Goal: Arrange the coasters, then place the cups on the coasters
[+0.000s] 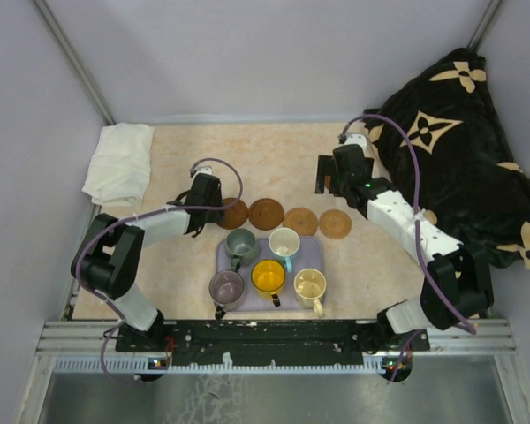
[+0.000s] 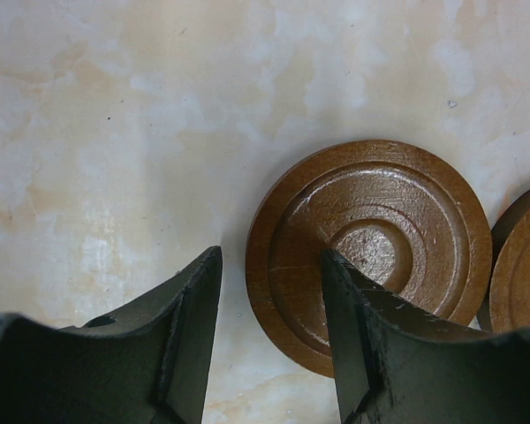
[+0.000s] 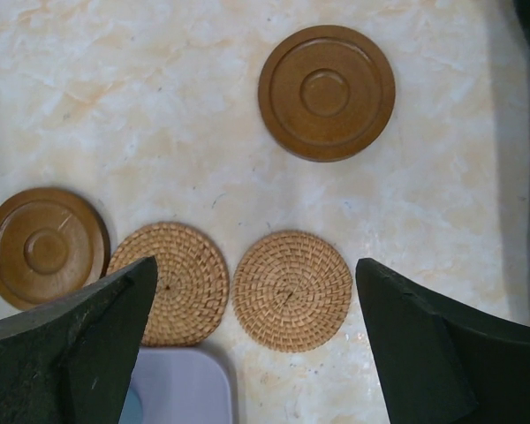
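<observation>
Though both empty — left claw (image 2: 272, 256) half-open over a coaster (image 2: 397, 212), right claw (image 3: 256, 262) wide-open — blanket (image 1: 459, 168) alongside

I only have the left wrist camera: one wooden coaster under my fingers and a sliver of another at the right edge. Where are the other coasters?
Observer: Two woven coasters lie in line to the right of yours, just beyond the lavender tray.
Operator: So four in all?
Observer: Five. Another wooden coaster lies alone, farther out than that line; only the right wrist view shows it.
Operator: Any cups placed yet?
Observer: No. All five cups stand on the tray.
</observation>
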You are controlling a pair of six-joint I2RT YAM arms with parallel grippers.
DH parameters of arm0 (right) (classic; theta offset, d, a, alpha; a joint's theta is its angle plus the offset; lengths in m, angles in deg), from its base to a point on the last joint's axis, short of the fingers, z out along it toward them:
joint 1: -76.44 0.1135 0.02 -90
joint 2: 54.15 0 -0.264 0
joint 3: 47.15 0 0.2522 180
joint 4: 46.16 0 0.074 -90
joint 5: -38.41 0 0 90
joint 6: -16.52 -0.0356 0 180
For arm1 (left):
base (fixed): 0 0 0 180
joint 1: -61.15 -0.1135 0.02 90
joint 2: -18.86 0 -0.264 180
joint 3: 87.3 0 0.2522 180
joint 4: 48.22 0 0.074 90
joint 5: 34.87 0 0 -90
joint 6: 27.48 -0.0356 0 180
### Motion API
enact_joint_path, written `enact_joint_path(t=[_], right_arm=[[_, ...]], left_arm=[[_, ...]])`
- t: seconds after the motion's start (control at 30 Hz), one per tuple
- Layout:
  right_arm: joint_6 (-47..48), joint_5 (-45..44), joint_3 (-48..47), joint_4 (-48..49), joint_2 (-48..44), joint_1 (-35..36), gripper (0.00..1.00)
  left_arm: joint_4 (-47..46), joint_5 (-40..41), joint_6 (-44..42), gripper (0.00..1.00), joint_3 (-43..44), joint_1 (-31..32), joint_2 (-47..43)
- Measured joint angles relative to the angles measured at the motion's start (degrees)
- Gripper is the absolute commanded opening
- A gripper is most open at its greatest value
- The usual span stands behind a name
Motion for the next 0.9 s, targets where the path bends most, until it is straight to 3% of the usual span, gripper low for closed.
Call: enact_joint_path(t=[0.23, 0.47, 0.63, 0.9], right_arm=[[-1.38, 2.73, 2.75, 0.07, -3.74, 0.33, 0.88], [-1.62, 4.11, 2.99, -0.07, -2.80, 1.70, 0.70], [-0.96, 4.15, 1.16, -1.29, 2.21, 4.33, 0.59], [0.28, 4.26, -7.50, -2.78, 12.85, 9.29, 0.53]], left_arm=[[-0.26, -0.33, 0.00, 0.53, 1.77, 0.28, 2.38], [0.20, 1.16, 1.14, 0.41, 3.69, 0.33, 4.11], [0.61, 1.42, 2.27, 0.40, 4.11, -0.37, 4.31], [0.76, 0.11, 3.82, 0.40, 4.55, -6.71, 4.52]])
